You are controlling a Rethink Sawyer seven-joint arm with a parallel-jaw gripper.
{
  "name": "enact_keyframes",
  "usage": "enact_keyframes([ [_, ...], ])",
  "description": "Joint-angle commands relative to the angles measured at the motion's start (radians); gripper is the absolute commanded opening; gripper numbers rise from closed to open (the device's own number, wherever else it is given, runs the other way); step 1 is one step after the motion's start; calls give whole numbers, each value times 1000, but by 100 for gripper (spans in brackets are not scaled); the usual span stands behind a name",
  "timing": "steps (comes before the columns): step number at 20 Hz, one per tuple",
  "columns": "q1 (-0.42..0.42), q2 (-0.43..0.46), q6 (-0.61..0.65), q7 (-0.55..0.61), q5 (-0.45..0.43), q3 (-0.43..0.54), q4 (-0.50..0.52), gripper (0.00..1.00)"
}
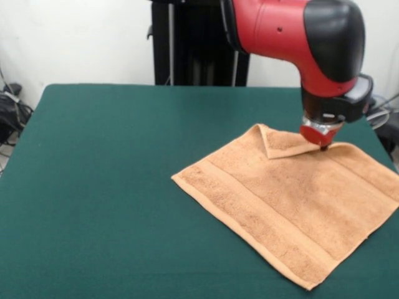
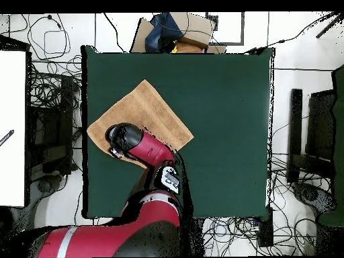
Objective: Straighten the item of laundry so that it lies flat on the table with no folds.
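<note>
The light orange-brown towel (image 1: 293, 205) lies spread on the dark green table (image 1: 93, 187) at the right side of the front view. Its far corner (image 1: 280, 142) is folded over onto the towel. My gripper (image 1: 323, 144) points down at a tilt and touches the towel at the edge of that folded flap. In the overhead view the towel (image 2: 144, 111) lies near the table's (image 2: 222, 134) left edge. There my arm's red and black head (image 2: 124, 140) covers the towel's near corner and hides the gripper.
The black pedestal (image 1: 199, 43) stands behind the table's far edge. The towel's right corner reaches close to the table's edge in the front view. In the overhead view, cardboard boxes (image 2: 181, 30) lie beyond the far edge and cables cover the floor around the table.
</note>
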Motion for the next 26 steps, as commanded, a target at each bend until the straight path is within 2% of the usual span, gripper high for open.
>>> enact_keyframes([
  [1,-9,71,-143,51,48,117,60,0],
  [9,-54,106,-184,28,23,132,66,0],
  [15,-81,71,-188,12,9,154,109,0],
  [21,-101,18,-116,9,10,166,118,0],
  [26,-102,-34,4,31,9,165,91,0],
])
